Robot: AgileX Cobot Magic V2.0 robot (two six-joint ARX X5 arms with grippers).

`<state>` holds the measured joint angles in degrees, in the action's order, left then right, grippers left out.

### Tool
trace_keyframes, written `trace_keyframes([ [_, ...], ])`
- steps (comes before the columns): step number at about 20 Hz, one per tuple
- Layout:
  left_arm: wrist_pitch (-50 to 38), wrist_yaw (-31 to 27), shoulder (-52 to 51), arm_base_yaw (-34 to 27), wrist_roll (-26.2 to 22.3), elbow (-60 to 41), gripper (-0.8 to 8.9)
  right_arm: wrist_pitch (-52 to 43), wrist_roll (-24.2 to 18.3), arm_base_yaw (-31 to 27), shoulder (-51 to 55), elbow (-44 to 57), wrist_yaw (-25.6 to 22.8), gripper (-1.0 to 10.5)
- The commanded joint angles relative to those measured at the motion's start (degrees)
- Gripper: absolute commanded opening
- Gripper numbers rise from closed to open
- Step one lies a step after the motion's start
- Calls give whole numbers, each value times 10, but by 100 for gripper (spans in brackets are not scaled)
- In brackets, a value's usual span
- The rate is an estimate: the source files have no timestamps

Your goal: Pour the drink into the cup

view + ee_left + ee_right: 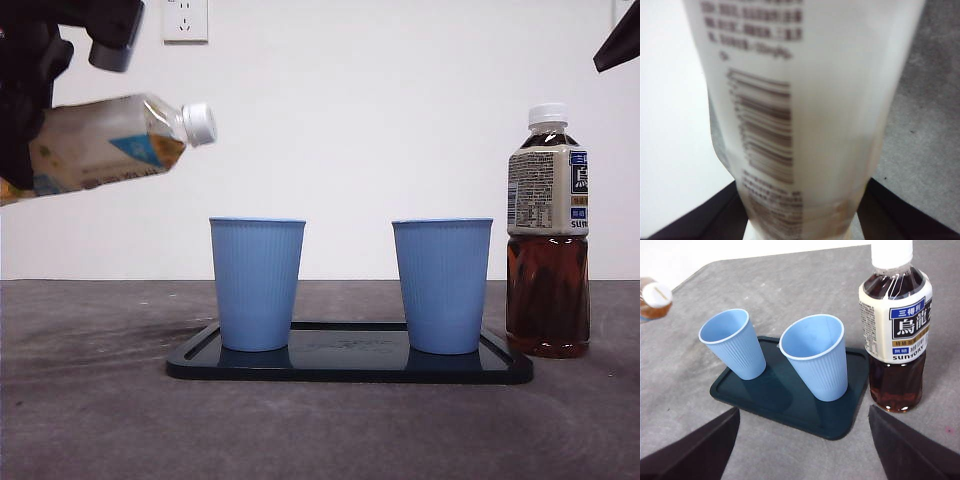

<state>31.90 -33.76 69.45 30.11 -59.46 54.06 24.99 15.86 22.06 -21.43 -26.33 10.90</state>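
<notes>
While my right gripper waits with jaws apart, my left gripper clamps the tilted, capped plastic bottle above the ribbed blue cups.

The front camera is looking level across the grey table. The right wrist camera is looking down beyond its jaws, sharing both ribbed blue cups. The left wrist camera is pressing close against a blurred white-labelled bottle.

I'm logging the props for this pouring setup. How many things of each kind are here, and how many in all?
Bottles: 2, a tilted bottle held in the left gripper and an upright tea bottle on the table.
Blue cups: 2, one cup and another, both on the tray.
Dark tray: 1.
Total: 5.
</notes>
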Motion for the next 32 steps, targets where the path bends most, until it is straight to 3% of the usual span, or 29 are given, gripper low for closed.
trace_keyframes([
  [1,-19,-13,12,7,-3,18,239,-2,-5,3,0,-8,0,412],
  [24,-38,-13,37,7,7,18,239,4,-9,3,0,-8,0,412],
  [26,-60,-12,33,7,60,18,239,4,-9,3,0,-8,0,412],
  [28,-101,2,20,6,146,18,239,6,-9,3,0,-8,0,412],
  [32,-134,90,-36,-10,381,18,239,8,-9,3,0,-8,-4,412],
])
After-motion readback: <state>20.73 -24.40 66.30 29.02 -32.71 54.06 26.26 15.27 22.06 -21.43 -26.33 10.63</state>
